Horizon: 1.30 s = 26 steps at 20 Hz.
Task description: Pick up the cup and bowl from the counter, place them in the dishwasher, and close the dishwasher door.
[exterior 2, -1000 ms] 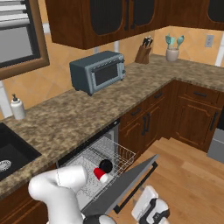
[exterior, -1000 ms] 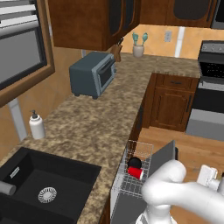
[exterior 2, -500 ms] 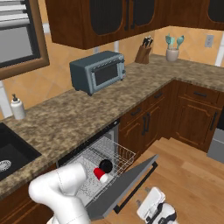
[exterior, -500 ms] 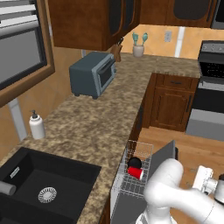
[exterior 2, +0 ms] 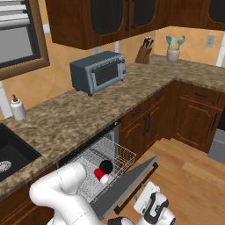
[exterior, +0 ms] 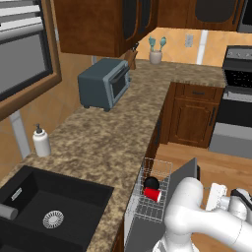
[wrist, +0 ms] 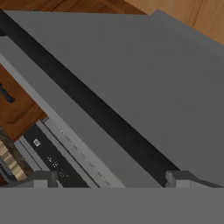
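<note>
Jaws spread wide, nothing held | your gripper (wrist: 112,179) faces dishwasher door (wrist: 131,87) | cup (exterior: 152,195), bowl (exterior: 151,183) in rack (exterior: 162,166)

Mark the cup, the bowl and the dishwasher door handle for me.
cup (exterior: 153,195), left base view, on its red side.
bowl (exterior 2: 106,165), right base view, on its black body.
dishwasher door handle (wrist: 100,117), hand view, midway along the black bar.

Dark cabinets (exterior 2: 110,19), wooden floor (exterior 2: 193,176)
</note>
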{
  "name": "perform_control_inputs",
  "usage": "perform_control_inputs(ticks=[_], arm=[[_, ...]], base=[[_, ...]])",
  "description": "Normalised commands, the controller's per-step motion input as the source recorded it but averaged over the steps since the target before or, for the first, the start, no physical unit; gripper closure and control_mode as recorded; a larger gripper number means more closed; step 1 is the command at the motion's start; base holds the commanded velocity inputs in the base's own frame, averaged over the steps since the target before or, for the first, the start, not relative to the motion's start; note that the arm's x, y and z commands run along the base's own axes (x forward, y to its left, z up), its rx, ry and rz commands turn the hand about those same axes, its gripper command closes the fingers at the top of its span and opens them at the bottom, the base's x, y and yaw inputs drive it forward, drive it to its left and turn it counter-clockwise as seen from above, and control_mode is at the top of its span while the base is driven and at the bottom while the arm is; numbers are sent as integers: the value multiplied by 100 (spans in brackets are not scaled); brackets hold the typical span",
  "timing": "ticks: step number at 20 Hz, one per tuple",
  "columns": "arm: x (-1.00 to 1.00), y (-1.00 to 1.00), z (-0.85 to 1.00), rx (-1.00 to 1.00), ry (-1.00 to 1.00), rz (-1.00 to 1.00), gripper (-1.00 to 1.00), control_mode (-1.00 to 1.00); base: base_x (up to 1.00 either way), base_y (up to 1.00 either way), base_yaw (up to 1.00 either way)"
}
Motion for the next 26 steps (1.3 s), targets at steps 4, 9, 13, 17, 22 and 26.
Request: perform_control_inputs(ticks=[4,9,13,17,22,26], arm=[[24,-11,-74,14,-4,26,-100,-100],[2,-17,-96,12,-6,22,-100,-100],[0,-7,-84,11,-31,21,-100,-100],[0,39,-27,15,-30,22,-100,-100],[0,100,9,3,-23,12,-100,-100],[0,100,30,1,-23,12,-100,-100]], base=[[0,0,0],[0,0,0],[0,0,0],[0,0,0],[0,0,0],[0,0,0]])
